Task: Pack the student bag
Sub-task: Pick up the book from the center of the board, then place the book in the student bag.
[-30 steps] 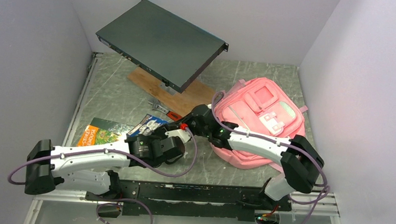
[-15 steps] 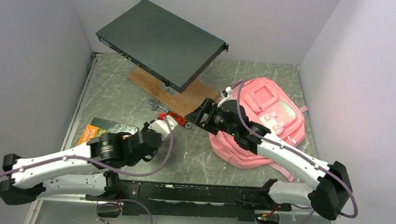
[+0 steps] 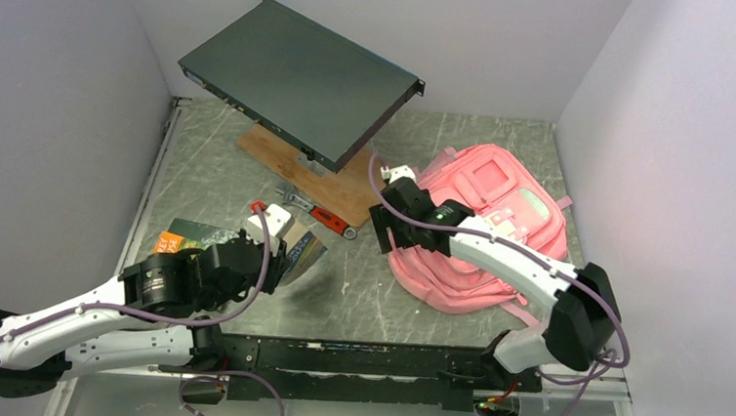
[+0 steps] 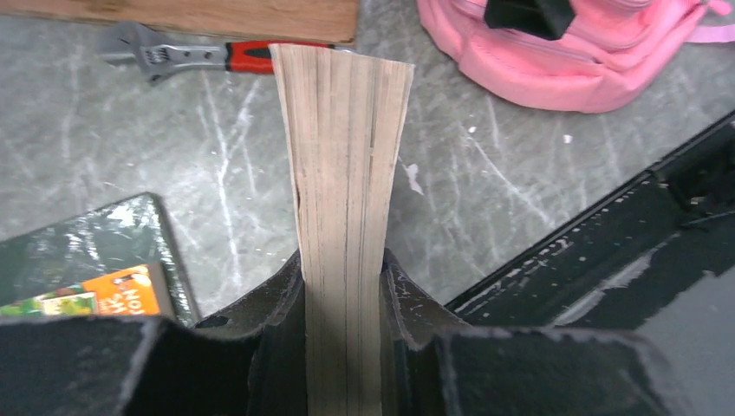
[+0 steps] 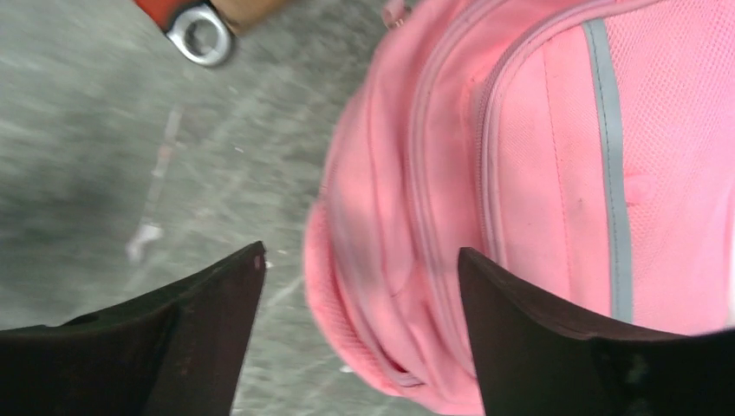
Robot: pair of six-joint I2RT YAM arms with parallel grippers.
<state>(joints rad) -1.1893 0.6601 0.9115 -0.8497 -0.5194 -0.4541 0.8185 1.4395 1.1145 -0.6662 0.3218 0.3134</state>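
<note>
Nearest, at eight o'clock, the left gripper [image 4: 344, 282] clamps a thick book [image 4: 342, 130] by one end; it could swing or slip loose. Towards two o'clock the right gripper [image 5: 360, 286] stands wide over the student bag [image 3: 493, 178], lying flat, soft and pink, zips seemingly closed, so the book may find no opening.

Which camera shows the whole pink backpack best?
The top camera does. It shows the whole student bag lying on the table, with only the right arm crossing part of it. The left wrist camera catches just one edge of it in the upper right corner. The right wrist camera sees only a close, blurry piece of its side.
</note>
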